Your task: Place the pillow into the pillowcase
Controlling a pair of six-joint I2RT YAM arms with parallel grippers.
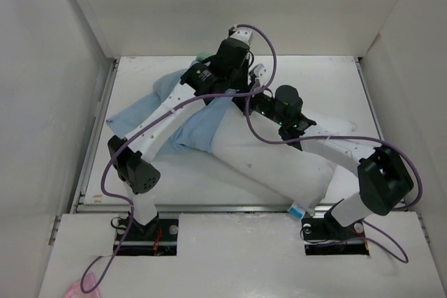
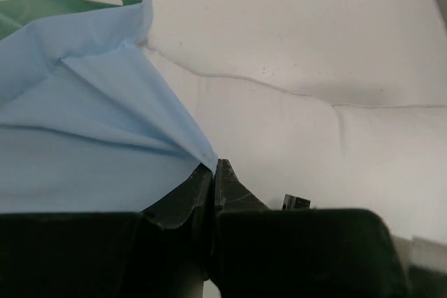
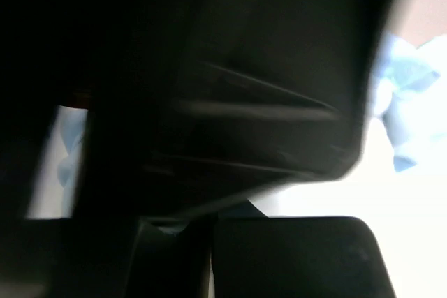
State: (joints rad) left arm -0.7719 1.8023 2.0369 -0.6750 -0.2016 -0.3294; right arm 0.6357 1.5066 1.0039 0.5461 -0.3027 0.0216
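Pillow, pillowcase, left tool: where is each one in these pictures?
pillow [image 1: 272, 165], top view, on its bare white middle.
pillowcase [image 2: 84, 123], left wrist view, on its light blue outer side.
left tool [image 2: 214, 167], left wrist view, at its closed tips.

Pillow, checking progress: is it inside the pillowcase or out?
Mostly out: most of the pillow lies bare; the pillowcase covers at most its far-left end.

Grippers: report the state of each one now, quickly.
Left gripper: closed, pinching the pillowcase at its edge.
Right gripper: closed; whether it holds anything cannot be told.
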